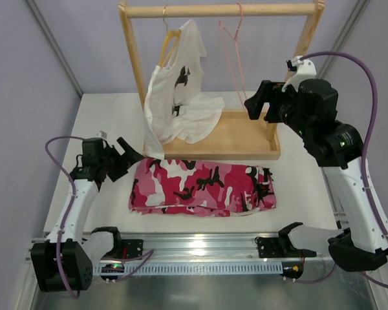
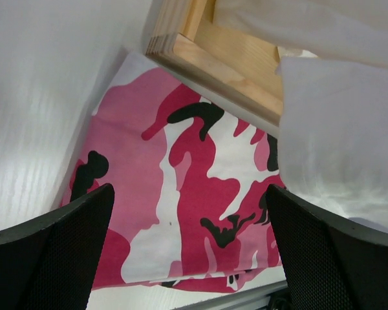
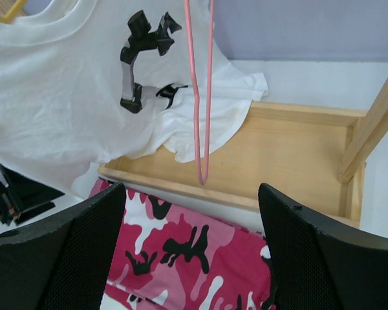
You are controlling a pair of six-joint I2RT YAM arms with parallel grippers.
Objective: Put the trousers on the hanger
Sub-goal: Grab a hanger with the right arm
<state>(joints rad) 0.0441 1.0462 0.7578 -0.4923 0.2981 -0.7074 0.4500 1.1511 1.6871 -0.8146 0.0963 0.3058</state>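
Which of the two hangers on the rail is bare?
The thin pink wire hanger, on the right of the two, hangs bare; the wooden hanger to its left carries the white T-shirt.

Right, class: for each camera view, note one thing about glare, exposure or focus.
Top external: bright glare on the metal rail at the near edge. Left wrist: the white T-shirt looks washed out and soft, the trousers sharper. Right wrist: the right claw fingers are dark and underlit, the hanger crisp.

trousers (image 1: 200,187) folded flat, pink hanger (image 3: 194,103) hanging
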